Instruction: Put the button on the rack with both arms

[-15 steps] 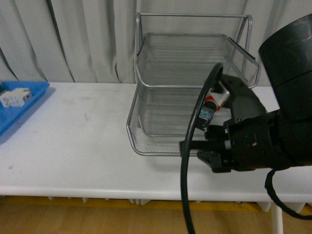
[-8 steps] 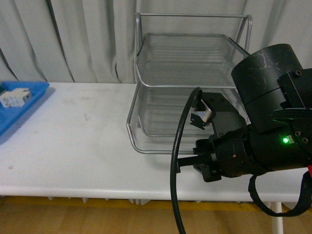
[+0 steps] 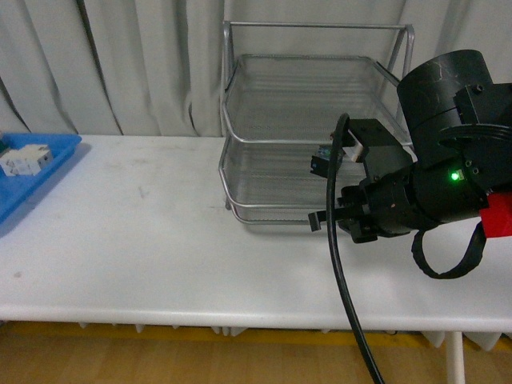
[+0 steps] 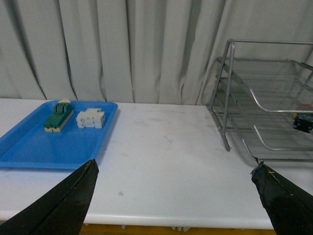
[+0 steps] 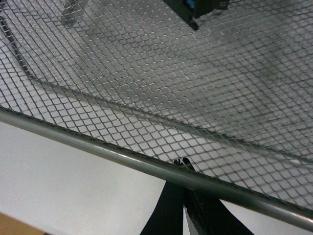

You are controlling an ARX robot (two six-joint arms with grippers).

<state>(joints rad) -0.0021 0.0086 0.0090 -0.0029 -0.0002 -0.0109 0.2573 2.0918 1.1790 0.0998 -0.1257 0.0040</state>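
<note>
The right gripper [image 3: 332,160] sits at the front of the rack [image 3: 304,88] with the button [image 3: 323,154] beyond its tip, on the middle tier's mesh, and those jaws are closed on nothing. In the left wrist view the button [image 4: 303,120] shows as a dark block with a bit of red inside the rack. The left gripper [image 4: 171,196] is spread wide with nothing between its fingers, well apart from the rack, with the blue tray [image 4: 29,147] off to one side.

Rack [image 3: 304,104]: silver diamond mesh; counter [image 3: 120,240]: white; tray [image 4: 29,147]: blue, holding green-topped block [image 4: 58,115] and white block [image 4: 91,118]; curtain [image 4: 122,49]: grey-white
</note>
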